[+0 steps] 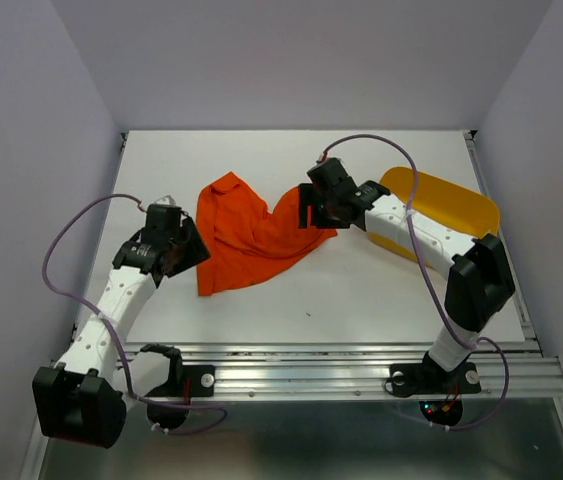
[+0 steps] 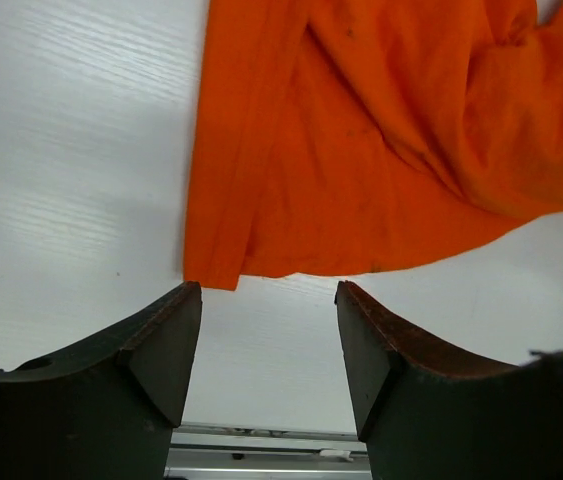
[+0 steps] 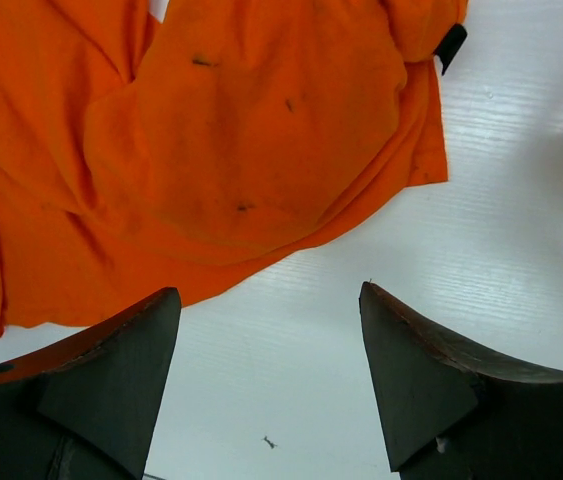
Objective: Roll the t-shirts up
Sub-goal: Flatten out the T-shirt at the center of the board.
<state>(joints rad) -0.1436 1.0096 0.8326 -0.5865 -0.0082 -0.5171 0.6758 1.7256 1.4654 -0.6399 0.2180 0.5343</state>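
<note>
Orange t-shirt [image 1: 251,240] crumpled mid-frame on the worktop [image 1: 361,300], long axis from lower left to upper right. Left pincer [image 2: 266,300] apart, empty, just short of the lower-left hem corner. Right pincer [image 3: 271,300] apart, empty, at the upper-right end. Seemingly equally near.
</note>
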